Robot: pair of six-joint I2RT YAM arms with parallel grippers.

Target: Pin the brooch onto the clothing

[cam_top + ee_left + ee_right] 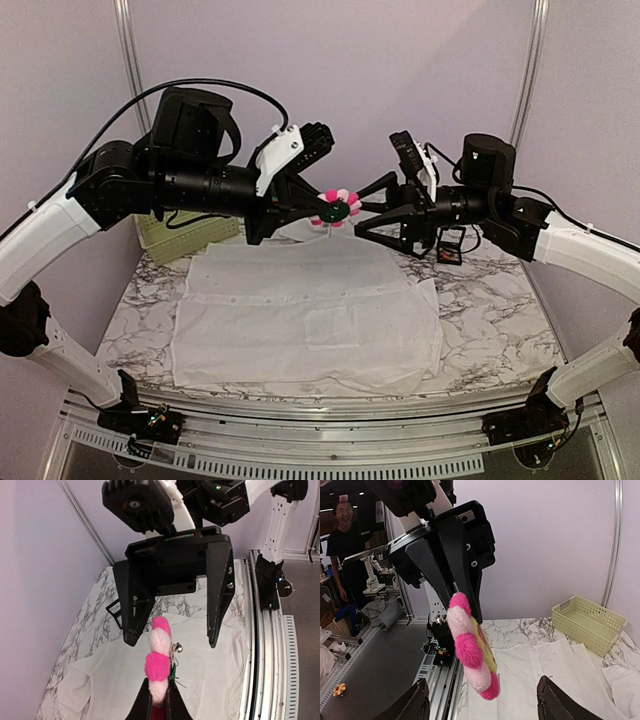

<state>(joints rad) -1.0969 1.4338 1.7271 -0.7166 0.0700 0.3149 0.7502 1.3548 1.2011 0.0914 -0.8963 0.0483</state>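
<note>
The marble desk [500, 300] fills the lower half of the top view, and the white shirt [300, 320] lies spread flat across its middle. Above the shirt's far edge, at frame centre, the left pincer [320, 211] is clamped on the pink-and-white flower brooch [339, 207], holding it in the air. The right pincer [361, 214] faces it with fingers spread apart.
</note>
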